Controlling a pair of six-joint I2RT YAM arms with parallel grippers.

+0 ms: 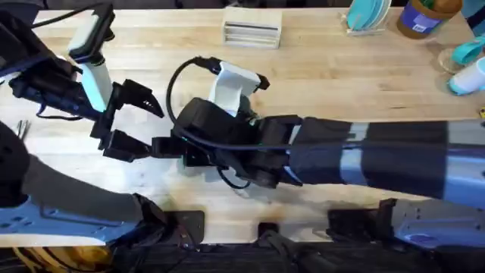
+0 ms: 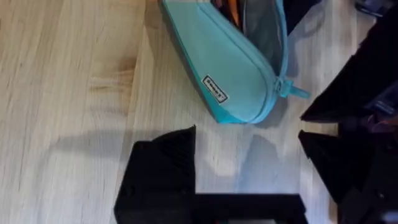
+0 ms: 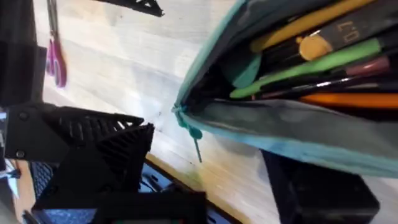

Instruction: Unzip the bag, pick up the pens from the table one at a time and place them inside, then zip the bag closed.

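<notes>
The teal bag (image 2: 230,68) lies on the wooden table (image 2: 62,93), unzipped, with its zipper pull (image 2: 293,91) at the near end. Inside it (image 3: 280,134) a light green pen (image 3: 311,62) and a black pen (image 3: 348,34) lie among yellow and orange ones. My left gripper (image 1: 129,120) is open just short of the bag's end, touching nothing. My right gripper (image 1: 170,145) reaches across from the right and is open over the bag's mouth, with the zipper pull (image 3: 194,135) between its spread fingers. In the overhead view the right arm covers the bag.
Pink-handled scissors (image 3: 56,56) lie on the table to the left. A white box (image 1: 251,30) stands at the back centre. Teal items (image 1: 367,15), a blue container (image 1: 424,15) and a cup (image 1: 466,76) crowd the back right corner.
</notes>
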